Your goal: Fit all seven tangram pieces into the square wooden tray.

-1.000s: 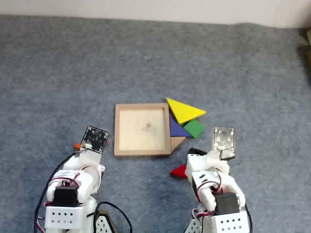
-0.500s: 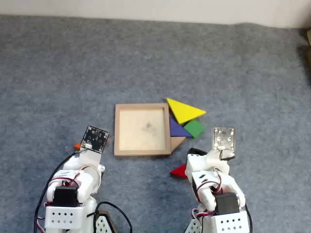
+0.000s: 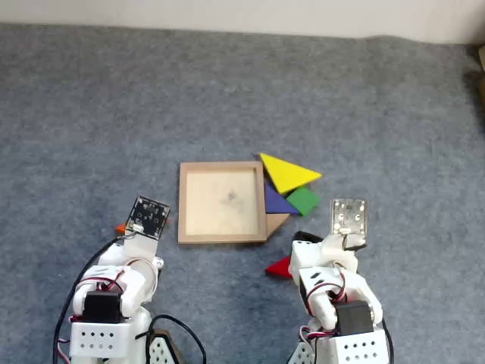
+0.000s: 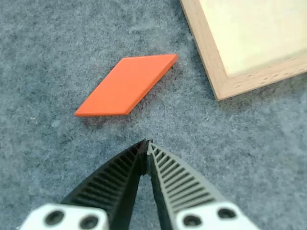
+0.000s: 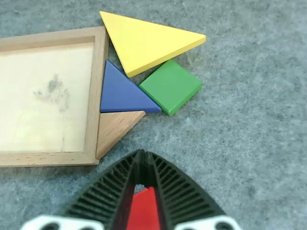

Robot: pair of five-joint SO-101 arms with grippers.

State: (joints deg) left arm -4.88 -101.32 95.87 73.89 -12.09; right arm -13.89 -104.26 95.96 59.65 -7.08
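The square wooden tray point(image 3: 184, 203) lies empty mid-table; its corner point(image 4: 218, 76) and side rim point(image 5: 93, 96) appear in the wrist views. Against its right rim lie a yellow triangle point(image 5: 146, 40), a blue triangle point(image 5: 120, 91), a green square point(image 5: 171, 86) and a plain wooden triangle point(image 5: 114, 127). My right gripper point(image 5: 140, 154) is shut just short of the wooden triangle, over a red piece point(image 5: 143, 211) that lies on the carpet point(image 3: 280, 266). An orange parallelogram point(image 4: 125, 85) lies left of the tray. My left gripper point(image 4: 145, 143) is shut a little short of it.
Grey carpet covers the table point(image 3: 114, 98). Both arm bases stand at the near edge, the left one point(image 3: 102, 311) and the right one point(image 3: 341, 311). Open carpet stretches beyond the tray and to both sides.
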